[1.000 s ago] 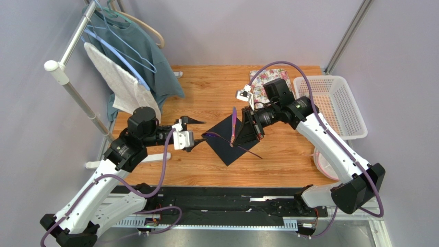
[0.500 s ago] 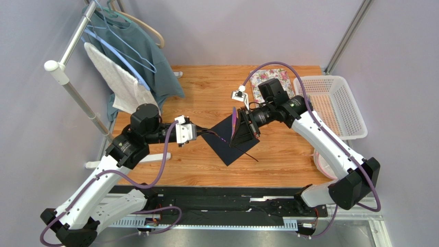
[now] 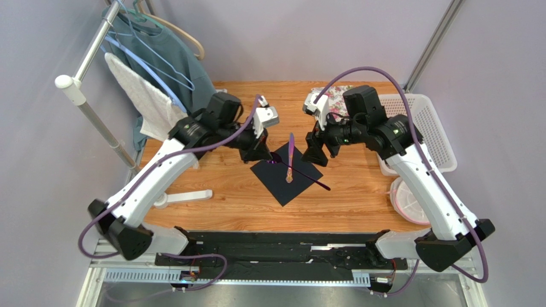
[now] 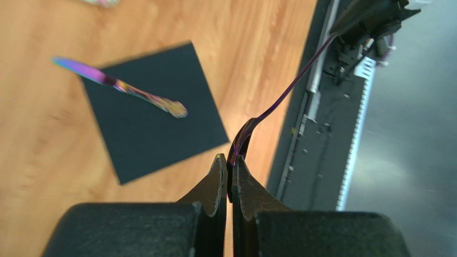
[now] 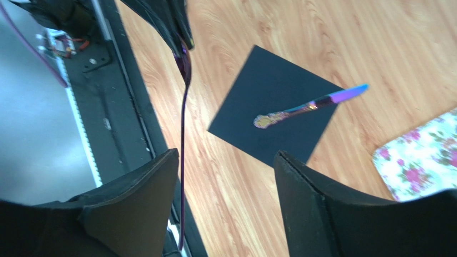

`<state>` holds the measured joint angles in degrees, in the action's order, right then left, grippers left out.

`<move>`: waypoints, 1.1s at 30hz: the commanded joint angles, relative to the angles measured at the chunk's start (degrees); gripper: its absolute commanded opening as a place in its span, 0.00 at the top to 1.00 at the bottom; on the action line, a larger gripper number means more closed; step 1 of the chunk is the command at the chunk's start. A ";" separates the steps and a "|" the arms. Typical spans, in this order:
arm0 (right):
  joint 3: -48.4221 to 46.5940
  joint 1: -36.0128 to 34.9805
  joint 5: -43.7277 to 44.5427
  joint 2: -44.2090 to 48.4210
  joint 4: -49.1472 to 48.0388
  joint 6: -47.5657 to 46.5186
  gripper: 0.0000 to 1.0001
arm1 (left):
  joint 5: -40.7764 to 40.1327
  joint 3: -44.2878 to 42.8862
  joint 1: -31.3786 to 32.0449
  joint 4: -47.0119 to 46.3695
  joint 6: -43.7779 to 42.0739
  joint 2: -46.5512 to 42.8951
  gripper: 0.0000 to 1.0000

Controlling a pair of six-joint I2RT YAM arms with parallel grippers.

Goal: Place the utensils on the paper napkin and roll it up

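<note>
The black paper napkin (image 3: 282,187) (image 4: 161,136) (image 5: 268,115) lies flat mid-table as a diamond. On it rests one purple utensil, a knife (image 3: 290,163) (image 4: 126,89) (image 5: 306,108), its blue blade tip past the napkin's far edge. My left gripper (image 3: 264,155) (image 4: 228,158) is shut on one end of a second slim purple utensil (image 3: 307,179) (image 4: 289,85) (image 5: 183,160), which hangs in the air across the napkin toward the right. My right gripper (image 3: 315,155) (image 5: 225,155) is open just right of the napkin, nothing between its fingers; the held utensil passes beside its left finger.
A floral mat (image 3: 333,96) (image 5: 424,160) lies at the back, a white basket (image 3: 416,128) to its right. A pink-rimmed round thing (image 3: 407,201) sits at the right edge. A rack with clothes (image 3: 160,77) stands back left. A black rail (image 3: 282,246) borders the near edge.
The right gripper opened, let go of the slim utensil and drew back. The left gripper shut on the slim utensil at the napkin's far-left side.
</note>
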<state>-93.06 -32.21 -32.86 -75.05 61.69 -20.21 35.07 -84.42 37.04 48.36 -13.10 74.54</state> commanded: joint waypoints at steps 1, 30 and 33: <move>0.41 -0.31 7.28 3.15 2.73 -6.51 0.34 | 6.76 -2.94 -0.03 9.39 12.11 8.14 1.00; 8.50 -18.94 21.88 -4.41 2.82 -7.92 0.54 | 15.29 -6.37 -3.81 11.58 16.09 21.34 1.00; 9.38 -19.56 22.66 -4.50 2.29 -7.92 0.56 | 15.47 -6.37 -4.08 11.50 16.09 21.43 1.00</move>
<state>-84.64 -50.83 -11.73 -79.37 65.73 -28.34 48.10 -88.64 33.56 59.46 2.02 95.92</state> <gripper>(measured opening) 0.454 0.019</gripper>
